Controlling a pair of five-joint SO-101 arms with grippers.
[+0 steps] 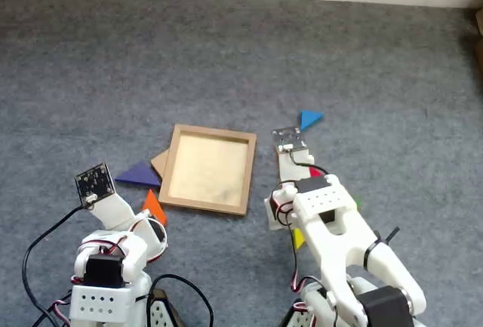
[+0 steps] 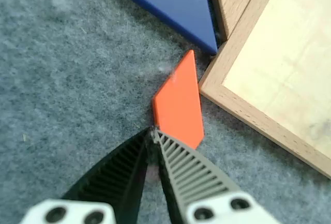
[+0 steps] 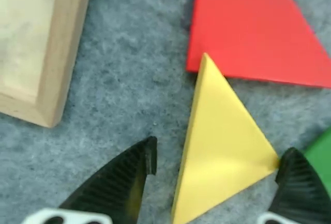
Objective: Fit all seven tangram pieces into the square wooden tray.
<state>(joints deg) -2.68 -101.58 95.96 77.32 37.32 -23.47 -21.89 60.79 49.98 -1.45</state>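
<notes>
A grey, felt-covered tabletop (image 1: 226,55) is seen from above, with two white robot arms at its near edge. A square wooden tray (image 1: 213,132) lies flat around the middle of the tabletop, a little toward the near edge, and its floor shows bare pale wood.

Three tangram pieces lie on the tabletop off the tray's left side. A dark blue triangle (image 2: 173,6) points away from the tray. A plain wood-coloured piece (image 2: 232,1) sits between that triangle and the tray's rim, touching the rim. An orange parallelogram (image 2: 178,105) lies nearer the near edge, with one long side just beside the tray's corner.

The left end effector (image 2: 153,133) hangs low over the tabletop, its fingers drawn together to a narrow point. That point touches the near corner of the orange parallelogram.

Off the tray's right side lie a red triangle (image 3: 248,27), a yellow triangle (image 3: 220,136) and a green piece (image 3: 320,154). The yellow triangle's sharp tip meets the red triangle's edge. The right end effector (image 3: 217,157) is spread wide, one finger on each side of the yellow triangle and neither pressing it.

A light blue triangle (image 1: 309,119) lies alone, farther from the near edge, beyond the tray's right far corner.
</notes>
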